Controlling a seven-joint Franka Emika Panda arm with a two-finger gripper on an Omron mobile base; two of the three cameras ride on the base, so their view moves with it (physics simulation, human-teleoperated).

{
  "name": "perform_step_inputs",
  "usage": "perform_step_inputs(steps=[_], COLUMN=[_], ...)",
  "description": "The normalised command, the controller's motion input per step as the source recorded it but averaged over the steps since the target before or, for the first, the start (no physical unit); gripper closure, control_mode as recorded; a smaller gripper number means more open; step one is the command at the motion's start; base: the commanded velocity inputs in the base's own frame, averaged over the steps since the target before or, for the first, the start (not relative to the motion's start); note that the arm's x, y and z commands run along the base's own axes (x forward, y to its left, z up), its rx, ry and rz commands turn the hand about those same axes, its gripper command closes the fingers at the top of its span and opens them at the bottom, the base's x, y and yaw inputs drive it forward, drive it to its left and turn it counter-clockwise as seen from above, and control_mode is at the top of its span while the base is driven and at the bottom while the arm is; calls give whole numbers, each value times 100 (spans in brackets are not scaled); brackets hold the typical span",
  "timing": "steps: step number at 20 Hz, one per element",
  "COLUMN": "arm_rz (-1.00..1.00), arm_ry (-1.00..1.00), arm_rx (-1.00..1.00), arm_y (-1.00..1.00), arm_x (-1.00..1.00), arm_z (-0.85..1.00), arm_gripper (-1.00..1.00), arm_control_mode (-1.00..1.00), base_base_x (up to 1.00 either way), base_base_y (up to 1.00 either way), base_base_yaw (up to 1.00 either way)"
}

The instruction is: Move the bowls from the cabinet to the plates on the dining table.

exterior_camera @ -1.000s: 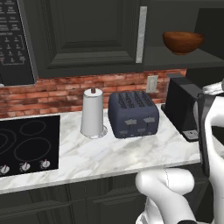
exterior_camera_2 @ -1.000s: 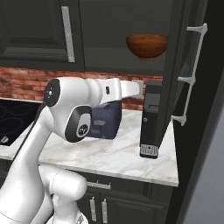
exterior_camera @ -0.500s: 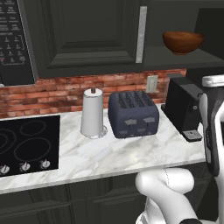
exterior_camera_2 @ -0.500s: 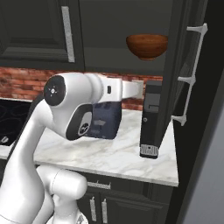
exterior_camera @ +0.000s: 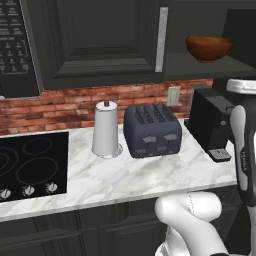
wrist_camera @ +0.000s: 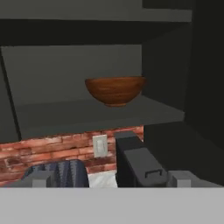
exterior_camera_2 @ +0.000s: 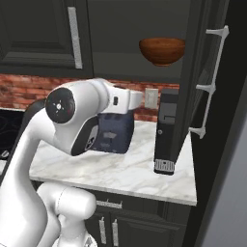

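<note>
A reddish-brown wooden bowl [exterior_camera: 209, 48] [exterior_camera_2: 162, 50] [wrist_camera: 115, 90] stands upright on the lower shelf [wrist_camera: 87, 114] of the dark cabinet [exterior_camera: 100, 40], whose right door [exterior_camera_2: 195, 96] is swung open. My gripper [wrist_camera: 113, 179] is open, its two fingertips wide apart with nothing between them. It sits below and in front of the bowl, well short of the shelf, and looks straight at the bowl. My white arm [exterior_camera_2: 82, 118] reaches up from the base toward the shelf. The plates and the dining table are out of view.
On the marble counter [exterior_camera: 125, 180] stand a paper towel roll [exterior_camera: 106, 129], a dark blue toaster [exterior_camera: 152, 131] and a black coffee machine [exterior_camera: 210, 122] right under the bowl's shelf. A stovetop [exterior_camera: 30, 165] and a microwave [exterior_camera: 15, 45] are at the left.
My arm has risen and its forearm has shifted left. The bowl has not moved and the gripper has stayed open.
</note>
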Motion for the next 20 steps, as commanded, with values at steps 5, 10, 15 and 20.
perform_step_inputs(steps=[5, 10, 15, 20], arm_rz=[12, 12, 12, 11], arm_ry=[-3, 0, 0, 0], arm_rx=[2, -7, -6, 0], arm_y=[35, 46, 56, 51], arm_x=[2, 13, 11, 8], arm_z=[16, 14, 3, 0], arm_gripper=[-100, -100, -100, -100], arm_control_mode=[-100, -100, -100, -100], base_base_x=[0, 0, 0, 0], base_base_y=[0, 0, 0, 0], base_base_yaw=[0, 0, 0, 0])
